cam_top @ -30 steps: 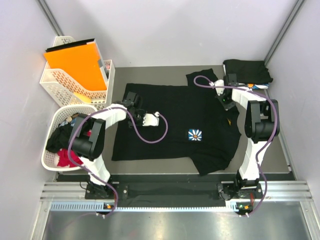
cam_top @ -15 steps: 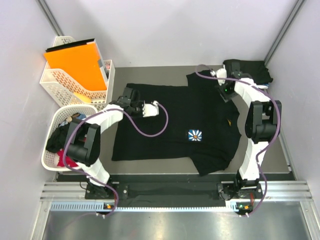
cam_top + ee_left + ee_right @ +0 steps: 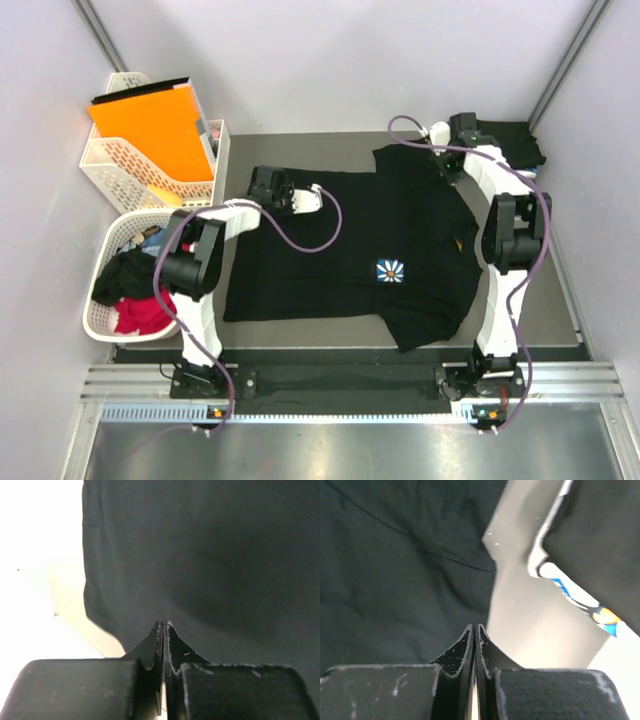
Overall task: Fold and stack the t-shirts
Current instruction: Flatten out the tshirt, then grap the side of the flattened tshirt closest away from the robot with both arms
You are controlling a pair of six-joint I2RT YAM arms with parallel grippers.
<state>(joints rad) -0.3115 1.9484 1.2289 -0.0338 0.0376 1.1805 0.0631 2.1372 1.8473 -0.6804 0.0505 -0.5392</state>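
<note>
- Top external: the flat black cloth t-shirt with a flower print [image 3: 380, 240] lies spread mid-table. The left gripper [image 3: 266, 186] sits at its far hem corner and the right gripper [image 3: 452, 158] by the far sleeve, so the first fold seems to be in preparation.
- Left wrist: the left gripper [image 3: 164, 630] has its fingers pressed together above the cloth, holding nothing visible.
- Right wrist: the right gripper [image 3: 474, 632] is likewise closed at the sleeve edge. The next move likely calls for both to open and pinch the far edge.

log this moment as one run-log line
shirt: black short-sleeved flower-print t-shirt spread out on table | left gripper: shut, at its far hem corner | right gripper: shut, at its far sleeve | fold: not begun
</note>
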